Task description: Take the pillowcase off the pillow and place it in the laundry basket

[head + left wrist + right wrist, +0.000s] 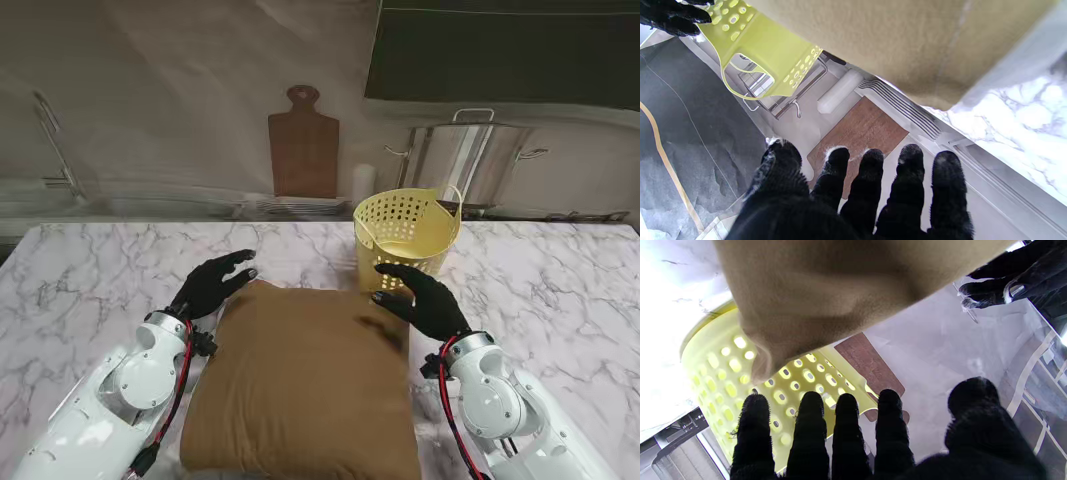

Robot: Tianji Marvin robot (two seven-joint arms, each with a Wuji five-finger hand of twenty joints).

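Note:
A pillow in a brown pillowcase (305,385) lies flat on the marble table (90,280) near me, between my arms. Its far corners show in the wrist views (893,43) (813,290). The yellow perforated laundry basket (405,233) stands upright just beyond the pillow's far right corner, also seen as the basket (766,43) (740,373). My left hand (212,282) hovers open over the pillow's far left corner, fingers (870,186) spread. My right hand (425,298) hovers open over the far right corner, close to the basket, fingers (813,430) apart. Neither hand holds anything.
A wooden cutting board (303,150) leans on the back wall beside a white cylinder (364,184). A steel pot (470,155) sits behind the basket. A plate rack (290,207) lies along the table's far edge. Bare marble extends to the left and right.

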